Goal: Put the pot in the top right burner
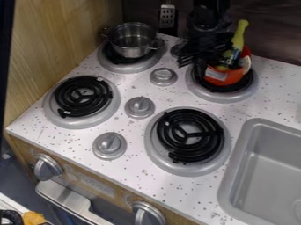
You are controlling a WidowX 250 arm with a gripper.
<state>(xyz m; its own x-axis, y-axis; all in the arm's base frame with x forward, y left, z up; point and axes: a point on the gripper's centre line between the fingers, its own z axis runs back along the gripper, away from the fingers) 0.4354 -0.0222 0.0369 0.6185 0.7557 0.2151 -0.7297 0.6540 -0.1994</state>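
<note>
The orange pot (228, 80) sits on the upper-right burner (220, 96), a yellow-green object (237, 39) standing up out of it. The pincer (197, 55) is at the orange pot's left side; whether it is clenched or released, I cannot tell. A metal pot (130, 49) rests on the upper-left burner (122, 68).
</note>
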